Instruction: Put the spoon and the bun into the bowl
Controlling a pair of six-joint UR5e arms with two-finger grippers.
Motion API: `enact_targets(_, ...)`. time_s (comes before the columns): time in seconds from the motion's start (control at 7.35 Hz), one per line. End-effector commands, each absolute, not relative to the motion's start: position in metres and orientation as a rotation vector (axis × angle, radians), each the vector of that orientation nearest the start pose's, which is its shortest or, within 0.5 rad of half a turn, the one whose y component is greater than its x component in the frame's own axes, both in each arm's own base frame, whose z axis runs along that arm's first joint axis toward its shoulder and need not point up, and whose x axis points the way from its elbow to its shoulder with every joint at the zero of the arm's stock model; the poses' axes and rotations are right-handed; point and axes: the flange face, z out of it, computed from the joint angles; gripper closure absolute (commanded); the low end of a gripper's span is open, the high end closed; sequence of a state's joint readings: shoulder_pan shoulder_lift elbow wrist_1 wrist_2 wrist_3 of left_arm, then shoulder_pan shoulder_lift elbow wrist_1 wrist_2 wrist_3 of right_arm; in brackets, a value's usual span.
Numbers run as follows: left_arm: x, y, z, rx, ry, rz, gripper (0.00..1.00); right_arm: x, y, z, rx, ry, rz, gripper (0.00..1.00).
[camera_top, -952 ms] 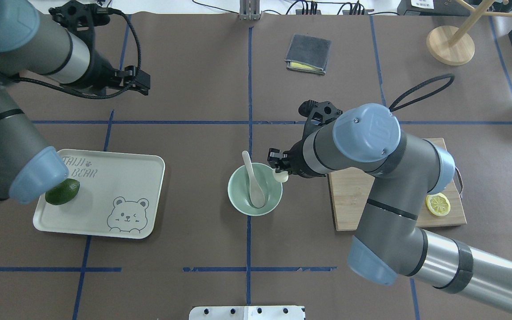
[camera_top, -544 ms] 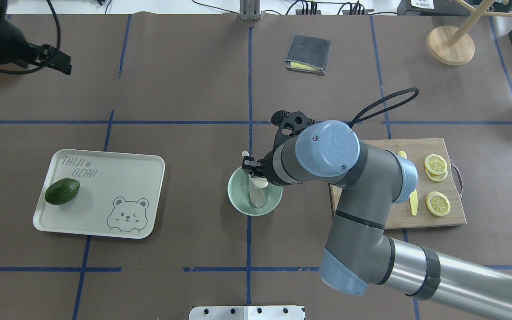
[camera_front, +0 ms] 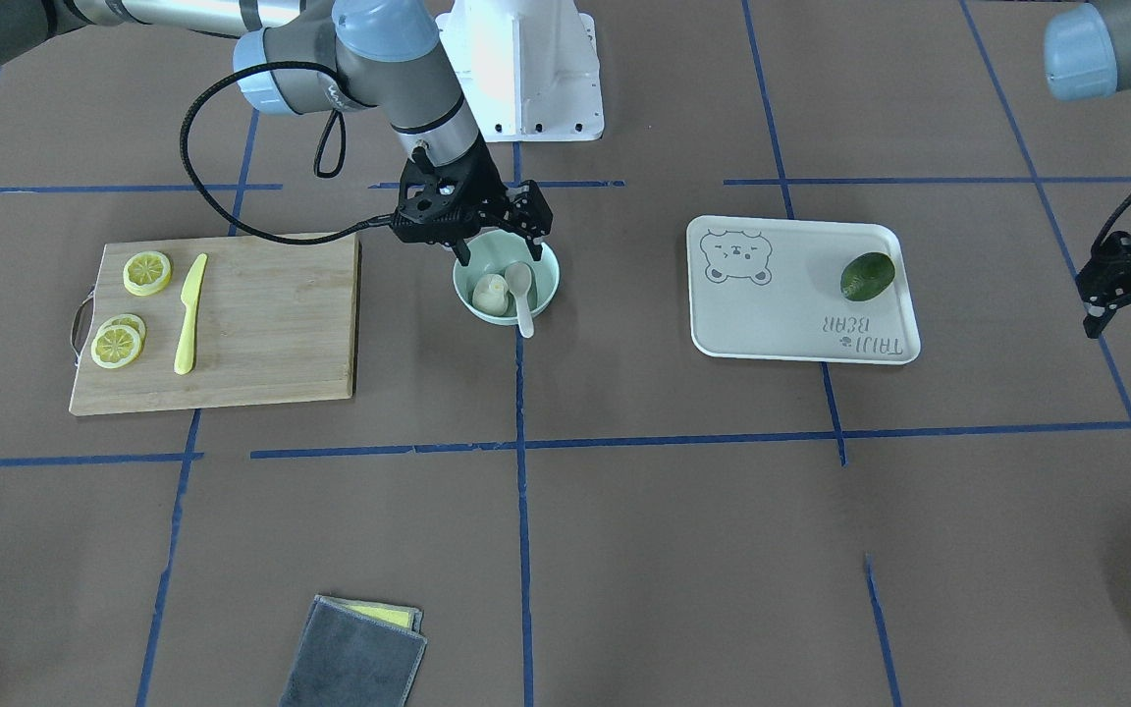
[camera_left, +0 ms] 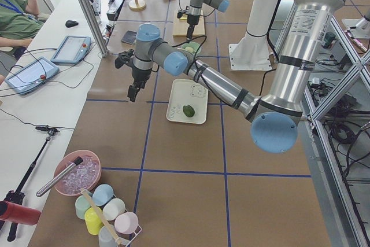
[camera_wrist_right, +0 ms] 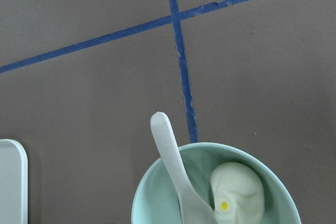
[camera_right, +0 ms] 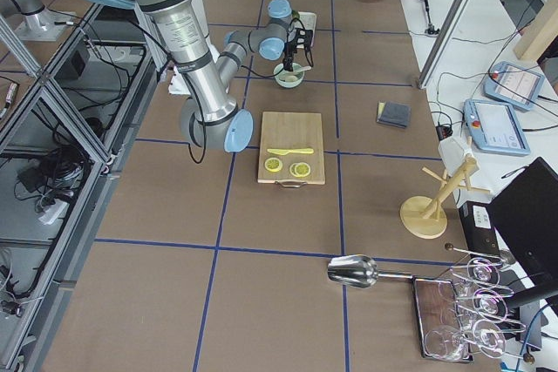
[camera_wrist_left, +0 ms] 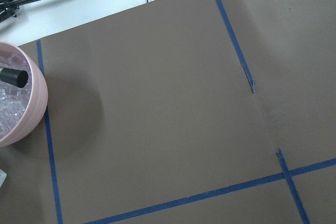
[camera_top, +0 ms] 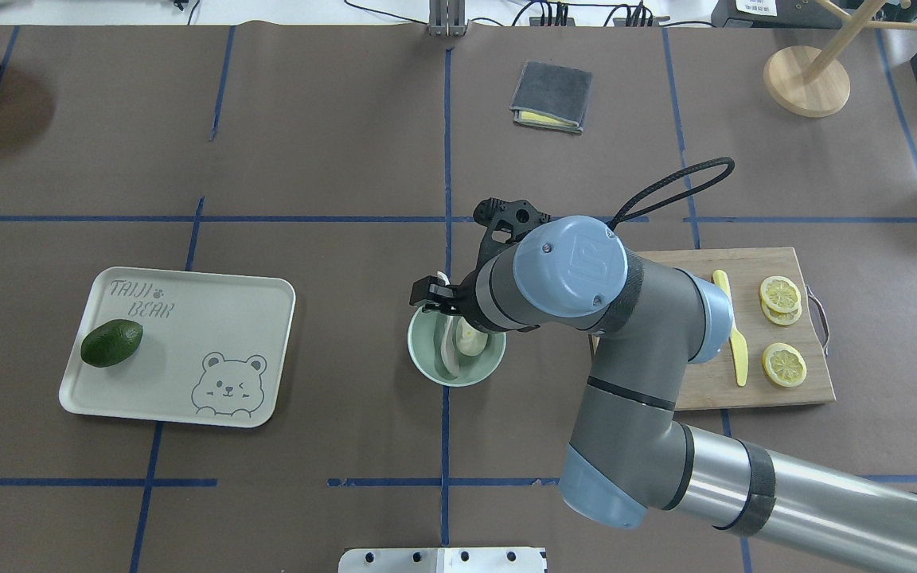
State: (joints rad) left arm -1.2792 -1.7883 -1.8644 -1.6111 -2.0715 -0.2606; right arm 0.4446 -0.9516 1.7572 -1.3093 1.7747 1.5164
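Right gripper point(camera_front: 499, 242) hangs just above the bowl point(camera_front: 551, 287), jaws apart and gripping nothing. Straight beneath it the bun point(camera_front: 490, 294) sits inside the bowl. From overhead, the spoon point(camera_front: 521, 290) lies just beside it at its 9 o'clock, long axis running out over the rim toward 12. Both look in to me, so a straight lift clear should do. Left gripper point(camera_front: 1105, 290) is well off at 10 o'clock, and its jaws stand wide open.

Grey arms point(camera_top: 653, 318), pale-blue joint caps point(camera_top: 570, 263), black cables point(camera_top: 665, 185).
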Motion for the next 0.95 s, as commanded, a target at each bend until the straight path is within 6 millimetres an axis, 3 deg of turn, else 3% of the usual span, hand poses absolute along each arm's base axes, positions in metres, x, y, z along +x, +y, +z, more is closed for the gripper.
enact_targets(0.0,0.041,-0.557,0.451,0.36,0.572,0.191,0.0,-0.517,-0.381,0.178,0.07,-1.034,0.257,0.0)
enact_targets(0.14,0.018,-0.554,0.472,0.346,0.555,0.206,0.0,-0.482,-0.386,0.173,0.062,-0.972,0.257,0.0)
enact_targets(0.27,0.003,-0.549,0.504,0.294,0.592,0.209,0.0,-0.451,-0.403,0.178,0.085,-0.941,0.2,0.0)
enact_targets(0.54,-0.031,-0.528,0.575,0.199,0.699,0.213,0.0,-0.361,-0.469,0.24,0.098,-0.882,0.106,0.0)
enact_targets(0.68,-0.038,-0.505,0.602,0.159,0.703,0.196,0.0,-0.311,-0.494,0.267,0.096,-0.877,0.063,0.0)
enact_targets(0.82,-0.05,-0.496,0.611,0.149,0.7,0.167,0.0,-0.268,-0.511,0.292,0.094,-0.877,0.042,0.0)
